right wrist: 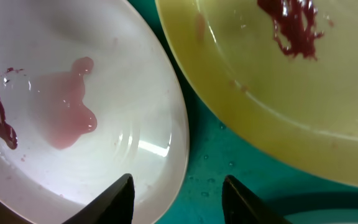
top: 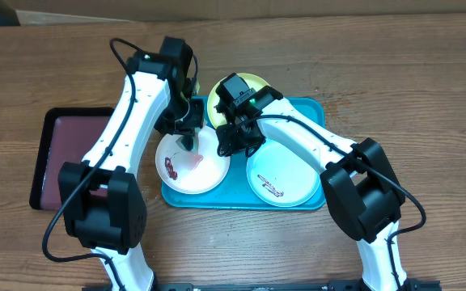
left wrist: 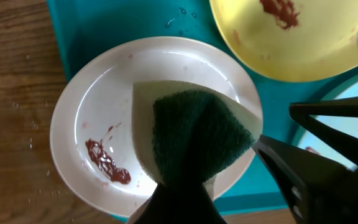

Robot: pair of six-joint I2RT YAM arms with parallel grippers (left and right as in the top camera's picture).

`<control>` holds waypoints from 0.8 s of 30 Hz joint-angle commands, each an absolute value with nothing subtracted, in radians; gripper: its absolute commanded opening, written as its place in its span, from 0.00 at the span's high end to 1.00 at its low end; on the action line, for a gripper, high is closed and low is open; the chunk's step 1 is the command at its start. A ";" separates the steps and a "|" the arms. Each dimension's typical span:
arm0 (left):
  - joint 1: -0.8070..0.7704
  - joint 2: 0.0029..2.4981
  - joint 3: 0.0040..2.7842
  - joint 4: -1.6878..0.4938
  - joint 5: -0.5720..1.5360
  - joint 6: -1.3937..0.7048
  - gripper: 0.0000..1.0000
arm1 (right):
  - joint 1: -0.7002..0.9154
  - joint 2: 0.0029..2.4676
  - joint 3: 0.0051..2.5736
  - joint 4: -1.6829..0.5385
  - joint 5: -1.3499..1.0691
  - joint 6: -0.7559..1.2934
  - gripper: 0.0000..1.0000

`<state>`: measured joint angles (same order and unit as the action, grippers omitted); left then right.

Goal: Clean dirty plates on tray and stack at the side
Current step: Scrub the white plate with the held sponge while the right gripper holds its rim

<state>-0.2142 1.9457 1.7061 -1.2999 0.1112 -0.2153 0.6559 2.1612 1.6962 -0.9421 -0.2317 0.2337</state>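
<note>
Left gripper (left wrist: 179,194) fingers are clamping together on a sponge (left wrist: 197,130), green scrub side up and pale layer showing round it. It is hanging over the far part of the white plate (left wrist: 104,112); whether it is touching is not clear. A dark brown smear (left wrist: 107,165) is sitting on that plate's near left part.

Right gripper (right wrist: 180,198) fingers are standing apart, holding nothing. One fingertip (right wrist: 118,194) is hovering over the white plate and the other over the bare tray (right wrist: 210,168), with the plate's rim between them; I cannot tell if they touch it. Pink liquid (right wrist: 70,118) is pooling in the white plate.

Overhead, both arms are reaching in from the near edge and bending down, wrists meeting just beside each other at the tray's (top: 314,109) far left. All three plates are lying on the tray: white at near left and overhanging its left rim, the mint-blue plate (top: 280,179) at near right, and the yellow-green plate (top: 253,82) at the far side, partly under the right arm. A maroon tray (top: 67,153) is lying left on the table (top: 427,97), apart.
</note>
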 commanded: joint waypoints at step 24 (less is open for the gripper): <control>-0.157 1.954 1.747 -1.399 0.026 -0.429 0.96 | 0.669 2.251 1.721 -0.870 -0.182 0.283 0.91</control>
